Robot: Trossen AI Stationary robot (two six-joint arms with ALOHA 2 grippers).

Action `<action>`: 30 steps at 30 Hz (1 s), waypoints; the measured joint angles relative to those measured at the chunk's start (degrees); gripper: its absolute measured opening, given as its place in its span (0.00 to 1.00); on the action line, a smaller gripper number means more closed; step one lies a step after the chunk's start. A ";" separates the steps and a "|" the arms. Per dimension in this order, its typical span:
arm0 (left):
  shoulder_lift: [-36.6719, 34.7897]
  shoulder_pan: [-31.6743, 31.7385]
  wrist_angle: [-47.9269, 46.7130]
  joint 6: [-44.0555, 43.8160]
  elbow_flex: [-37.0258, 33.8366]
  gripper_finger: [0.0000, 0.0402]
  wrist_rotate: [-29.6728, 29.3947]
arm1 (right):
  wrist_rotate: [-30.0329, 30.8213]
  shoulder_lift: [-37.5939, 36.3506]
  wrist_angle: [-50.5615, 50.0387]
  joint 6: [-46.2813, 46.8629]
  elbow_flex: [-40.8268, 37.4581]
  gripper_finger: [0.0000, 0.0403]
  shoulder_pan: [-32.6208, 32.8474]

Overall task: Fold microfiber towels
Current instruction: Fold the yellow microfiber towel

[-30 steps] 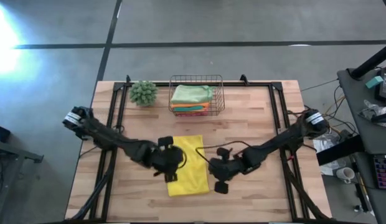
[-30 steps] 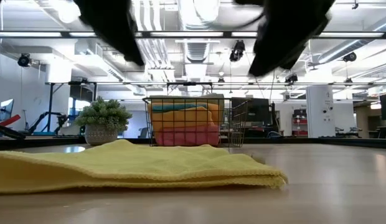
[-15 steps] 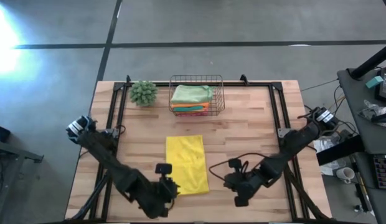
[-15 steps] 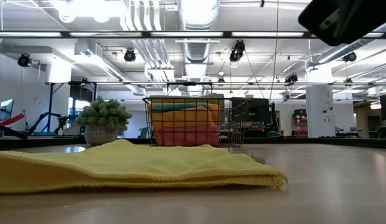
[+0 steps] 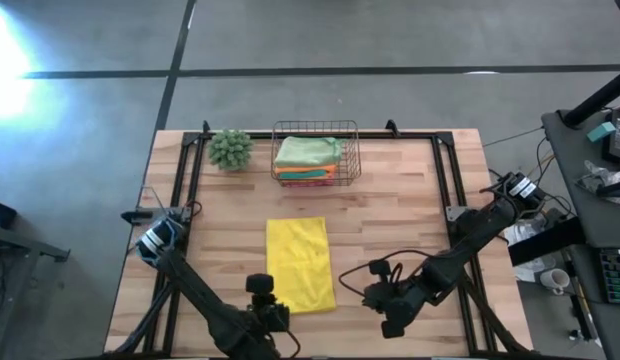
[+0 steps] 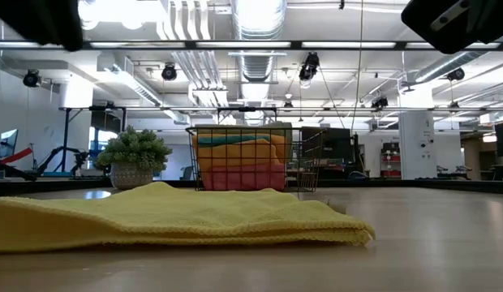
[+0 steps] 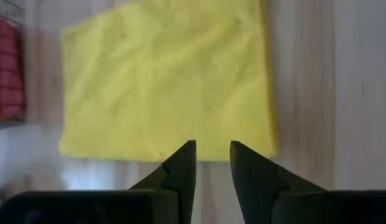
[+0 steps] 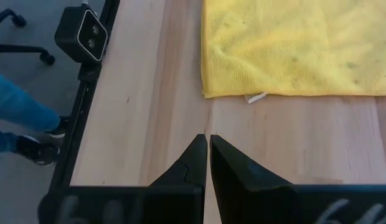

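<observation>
From above, the folded yellow microfiber towel (image 5: pixel 299 264) lies flat mid-table (image 5: pixel 410 205), with the left gripper (image 5: pixel 262 318) and right gripper (image 5: pixel 390 310) near the front edge, either side of it. At table height, the copper wire basket (image 6: pixel 247 158) holds stacked towels behind it. The left wrist view shows its fingers (image 7: pixel 180 171) slightly apart, empty. The right wrist view shows its fingers (image 8: pixel 190 165) pressed together, empty.

Both arms are drawn back to the table's near edge. Left gripper (image 7: pixel 211 149) is held above the tabletop, fingers slightly parted, nothing gripped. Right gripper (image 8: pixel 208 144) is closed, empty.
</observation>
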 joint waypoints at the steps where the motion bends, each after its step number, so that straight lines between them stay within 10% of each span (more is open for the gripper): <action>1: 0.28 0.02 -0.02 0.00 0.02 0.21 1.02 | -0.02 0.00 0.03 0.02 0.00 0.03 0.00; 17: 1.42 1.70 3.43 -8.88 -0.31 0.40 10.74 | -0.51 0.00 3.49 -0.99 0.00 0.30 -0.18; 30: 6.71 -1.67 9.30 -8.33 -0.35 0.45 2.57 | 4.38 10.14 17.83 -22.16 1.02 0.42 -0.72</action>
